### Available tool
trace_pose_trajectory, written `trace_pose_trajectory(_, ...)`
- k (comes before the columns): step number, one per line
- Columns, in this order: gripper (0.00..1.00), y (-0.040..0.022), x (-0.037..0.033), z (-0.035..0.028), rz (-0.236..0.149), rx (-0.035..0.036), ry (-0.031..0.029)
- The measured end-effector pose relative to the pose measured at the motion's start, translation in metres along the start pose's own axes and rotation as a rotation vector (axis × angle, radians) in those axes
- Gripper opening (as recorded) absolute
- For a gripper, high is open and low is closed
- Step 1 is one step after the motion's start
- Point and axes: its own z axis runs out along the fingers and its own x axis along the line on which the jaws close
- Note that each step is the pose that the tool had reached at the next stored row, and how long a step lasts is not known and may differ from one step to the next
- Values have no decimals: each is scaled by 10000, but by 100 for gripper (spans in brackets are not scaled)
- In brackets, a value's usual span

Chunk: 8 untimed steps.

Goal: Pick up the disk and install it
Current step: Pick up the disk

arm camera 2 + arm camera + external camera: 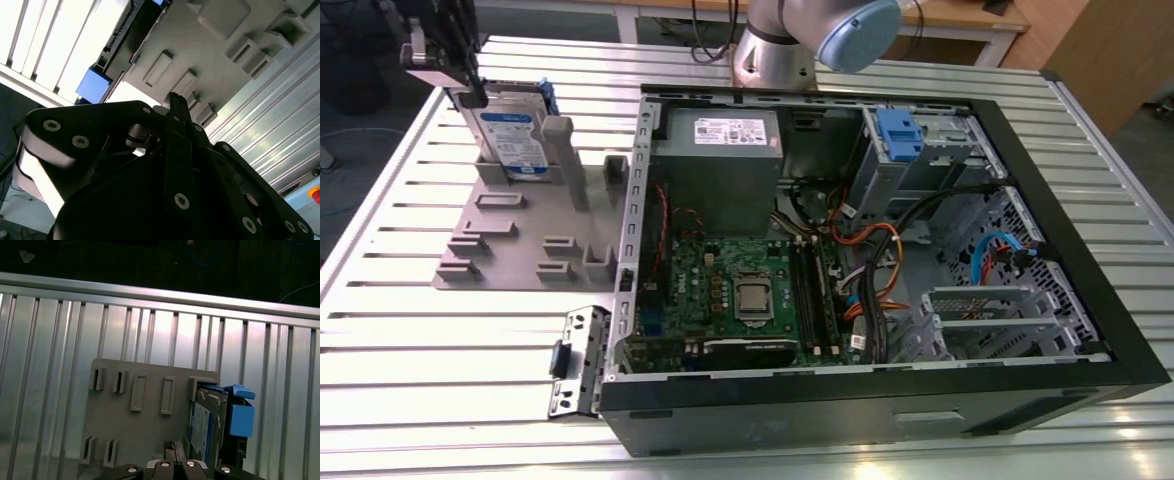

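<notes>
On my feed from the exterior view, the gripper (pixel 474 92) hangs at the far left of the slatted metal table (pixel 454 370), its black body coming down from the upper edge. Its tip is just above and beside the top corner of the disk (pixel 511 135). In both wrist views the fingers look pressed together with nothing between them (pixel 174 100) (pixel 171 446), so I read the tool as clenched and empty. The disk stands on edge in a slot at the back of the grey fixture plate (pixel 520 235), label side out, with its blue rails showing along the edges. In the first wrist view I see the same disk (pixel 202 432) upright in the plate (pixel 145 430), just beside the fingertips and not between them. Moving toward the exterior view's right, the open computer case (pixel 1067 250) lies on its side next to the plate. Inside it, the grey power supply box (pixel 720 170) comes first, with the green motherboard (pixel 720 290) below it. Farther right is the metal drive cage with its blue bracket (pixel 897 130). Orange and black cables (pixel 881 250) run across the space under the cage. The arm's base joint (pixel 781 50) rises behind the case.
</notes>
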Motion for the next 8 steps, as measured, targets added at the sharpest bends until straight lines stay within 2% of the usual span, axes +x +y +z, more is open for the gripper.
trace_pose_trajectory(8, 10, 0, 0, 0, -478, -12, 19)
